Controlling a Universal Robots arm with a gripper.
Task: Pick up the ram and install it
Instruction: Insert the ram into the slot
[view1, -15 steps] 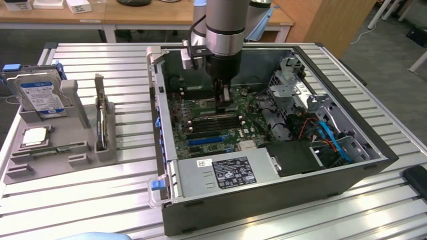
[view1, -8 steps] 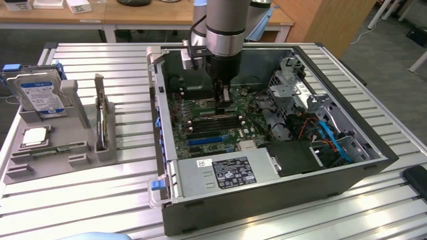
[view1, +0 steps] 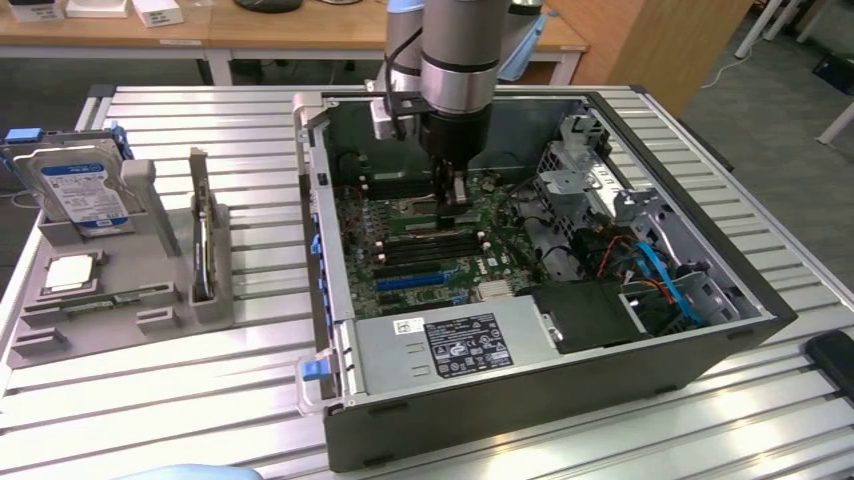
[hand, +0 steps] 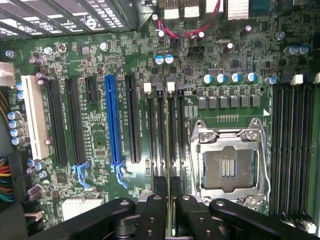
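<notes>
The black two-fingered pincer (view1: 451, 200) hangs inside the open black computer case (view1: 561, 400), its jaws drawn narrow and clamped on the ram (hand: 170, 205), a long thin circuit-board stick seen here edge-on. The stick stands on edge, flat faces against the fingers (hand: 156, 200), lower edge pointing down at the green motherboard (hand: 100, 130). Its long axis runs in line with the black memory slots (hand: 159, 135) right below the pincer. The silver square processor socket (hand: 230, 160) lies just beside the pincer; the long blue expansion slot (hand: 113, 120) sits farther off on the other side.
</notes>
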